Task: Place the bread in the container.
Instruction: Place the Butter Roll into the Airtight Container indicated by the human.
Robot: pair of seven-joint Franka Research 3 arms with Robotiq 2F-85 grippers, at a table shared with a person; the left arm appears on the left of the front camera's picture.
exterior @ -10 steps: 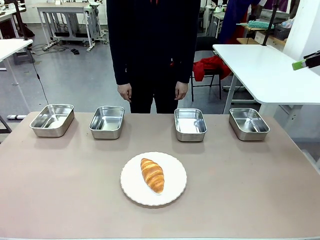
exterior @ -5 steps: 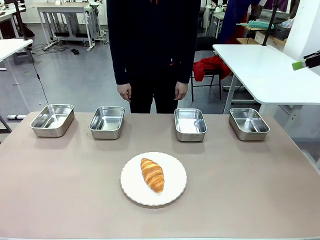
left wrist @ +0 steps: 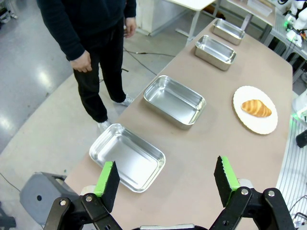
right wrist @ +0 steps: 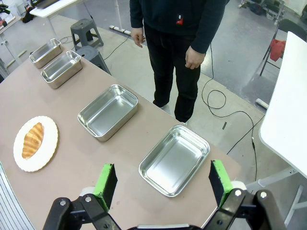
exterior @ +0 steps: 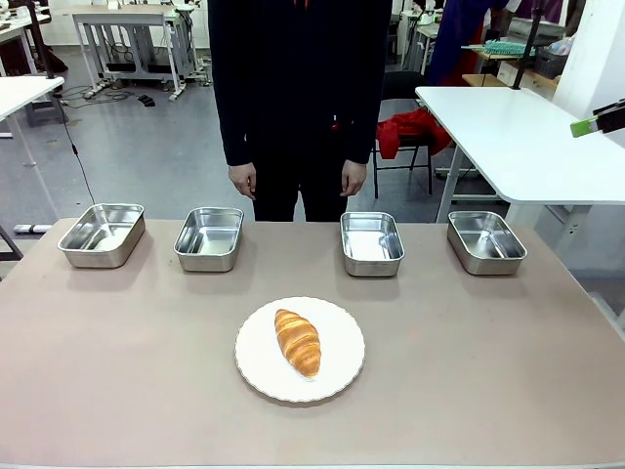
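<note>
The golden-brown croissant point(exterior: 298, 342) lies on a round white plate point(exterior: 337, 376) in the middle of the table, nearer my side. Several identical empty steel trays stand in a row along the far edge, from the leftmost tray point(exterior: 102, 234) to the rightmost tray point(exterior: 485, 241). High over the table's left end, my left gripper point(left wrist: 166, 179) hangs open and empty above the end tray point(left wrist: 127, 156), with the croissant point(left wrist: 255, 108) far off. Over the right end, my right gripper point(right wrist: 163, 182) is open and empty above that end's tray point(right wrist: 174, 159), well away from the croissant point(right wrist: 32, 139).
A person in dark clothes stands at the far edge behind the two middle trays point(exterior: 209, 237) point(exterior: 371, 242), with both hands point(exterior: 243, 181) hanging at their sides. A green fingertip point(exterior: 589, 126) shows at the right edge. Bare tabletop surrounds the plate.
</note>
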